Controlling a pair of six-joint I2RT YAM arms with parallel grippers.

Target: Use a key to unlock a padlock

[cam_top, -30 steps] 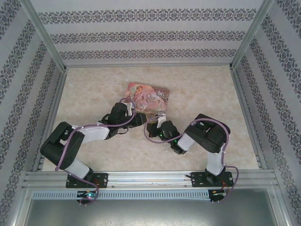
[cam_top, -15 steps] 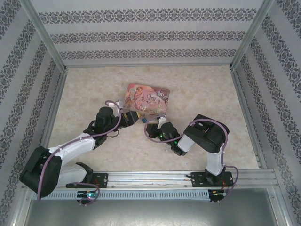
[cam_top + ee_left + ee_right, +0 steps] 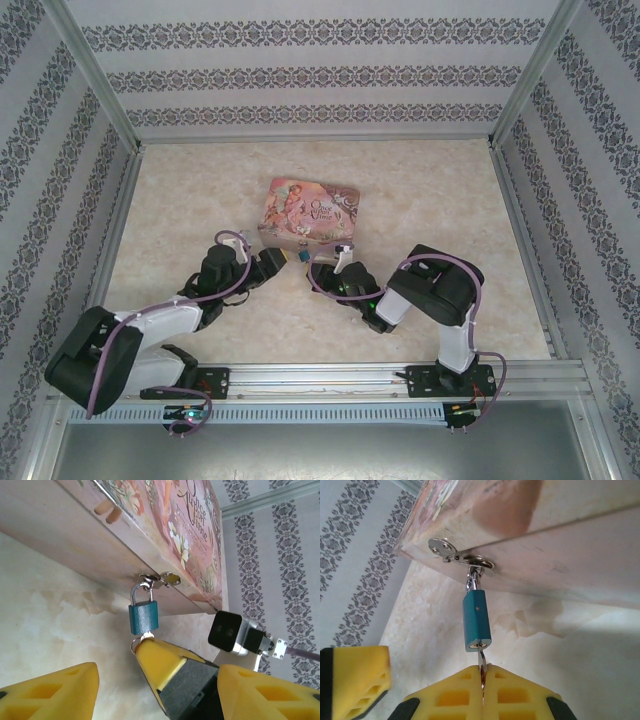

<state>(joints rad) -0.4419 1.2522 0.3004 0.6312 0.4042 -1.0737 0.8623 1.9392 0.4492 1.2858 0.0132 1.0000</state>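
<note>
Pinching the key (image 3: 481,661), right jaws hide its head; left jaws stand spread

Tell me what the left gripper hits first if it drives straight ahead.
Probably the right gripper, its fingers shut on the key below the padlock; they show in the gap of the open left gripper. Behind them come the padlock and the tin's side. Depth is unclear.

The worktop (image 3: 200,190) has a pale beige surface with a marble pattern. Three walls (image 3: 320,75) stand around it, white with dark ornamental stripes. Silver metal posts (image 3: 93,75) mark the far corners, and a metal rail (image 3: 320,378) runs along the near edge
</note>
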